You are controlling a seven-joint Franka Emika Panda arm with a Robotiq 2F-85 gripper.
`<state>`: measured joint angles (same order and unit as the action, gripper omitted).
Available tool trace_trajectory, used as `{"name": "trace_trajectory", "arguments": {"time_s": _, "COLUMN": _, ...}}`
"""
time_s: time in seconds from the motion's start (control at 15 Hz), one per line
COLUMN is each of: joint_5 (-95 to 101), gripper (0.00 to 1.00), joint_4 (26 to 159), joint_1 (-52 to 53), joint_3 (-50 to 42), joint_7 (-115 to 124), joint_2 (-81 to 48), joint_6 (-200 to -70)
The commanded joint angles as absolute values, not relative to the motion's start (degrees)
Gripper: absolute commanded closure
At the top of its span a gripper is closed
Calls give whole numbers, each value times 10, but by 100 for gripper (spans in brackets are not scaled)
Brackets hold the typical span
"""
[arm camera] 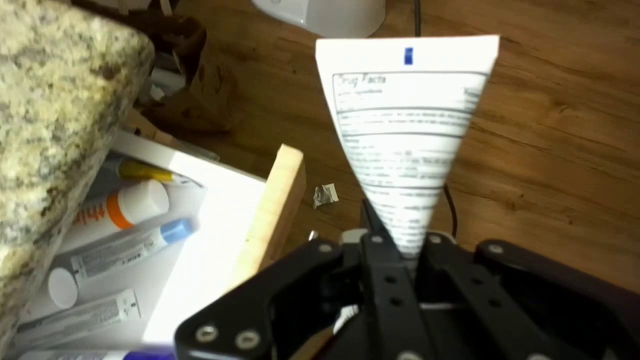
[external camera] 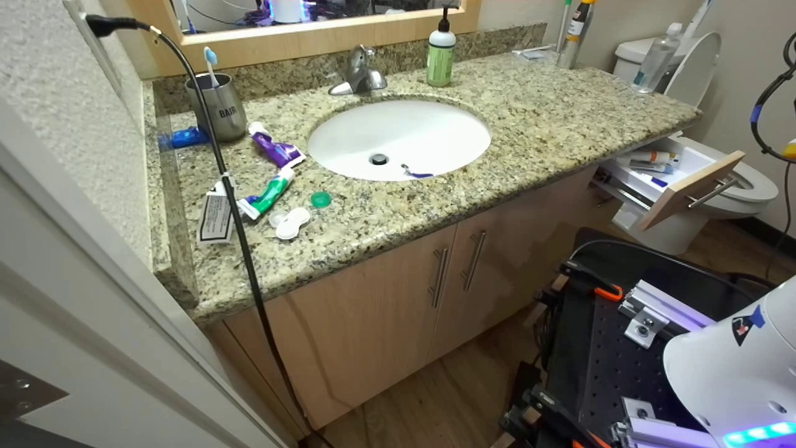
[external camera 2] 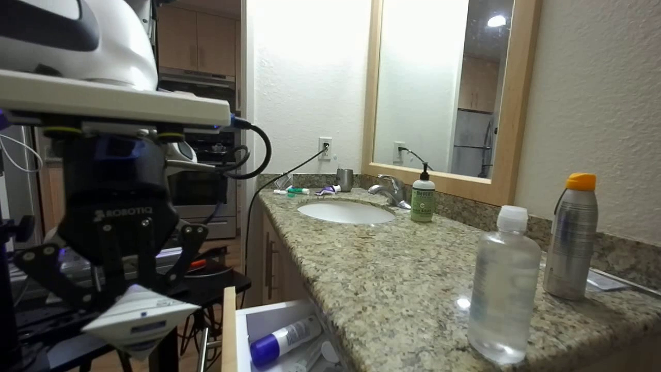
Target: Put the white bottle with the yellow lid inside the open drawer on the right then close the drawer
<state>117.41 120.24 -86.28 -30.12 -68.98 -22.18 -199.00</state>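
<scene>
You look to be at the carrying step: the gripper (arm camera: pixel 407 256) is drawn in tight, jaws almost together, with the white bottle (arm camera: pixel 406 120) nipped between them; its flat printed end hangs free and its lid is out of sight, so taking it for the task's bottle is a judgement. You have it over the floor (arm camera: pixel 545 190), outside the drawer (external camera: pixel 690 188) and near its front (arm camera: pixel 267 215) — not yet above the inside; the drawer stands pulled out from under the counter (external camera 2: pixel 372 279), with tubes (arm camera: pixel 115 255) and a purple-capped bottle (external camera 2: pixel 285 338) lying in it.

Your next move should be across the front, high enough that the hanging end clears the top edge; I cannot tell whether you have that height, so lift first; then lower, lay the bottle flat among the tubes and let go. Left propped up, it could jam against the counter when you push the drawer in — and save that push, your last step, until the gripper is well clear.
</scene>
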Motion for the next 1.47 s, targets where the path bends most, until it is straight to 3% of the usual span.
{"name": "trace_trajectory", "arguments": {"time_s": 0.0, "joint_5": 1328, "gripper": 98, "joint_4": 1232, "joint_1": -771, "joint_3": -352, "joint_7": -578, "joint_2": -210, "joint_6": -1990}}
{"name": "trace_trajectory", "arguments": {"time_s": 0.4, "joint_5": 1531, "gripper": 98, "joint_4": 1289, "joint_1": -669, "joint_3": -357, "joint_7": -288, "joint_2": -230, "joint_6": -1987}}
{"name": "trace_trajectory", "arguments": {"time_s": 0.67, "joint_5": 1488, "gripper": 98, "joint_4": 1345, "joint_1": -659, "joint_3": -341, "joint_7": -206, "joint_2": -249, "joint_6": -1986}}
{"name": "trace_trajectory", "arguments": {"time_s": 1.4, "joint_5": 1481, "gripper": 98, "joint_4": 1444, "joint_1": -923, "joint_3": -71, "joint_7": 17, "joint_2": -229, "joint_6": -1986}}
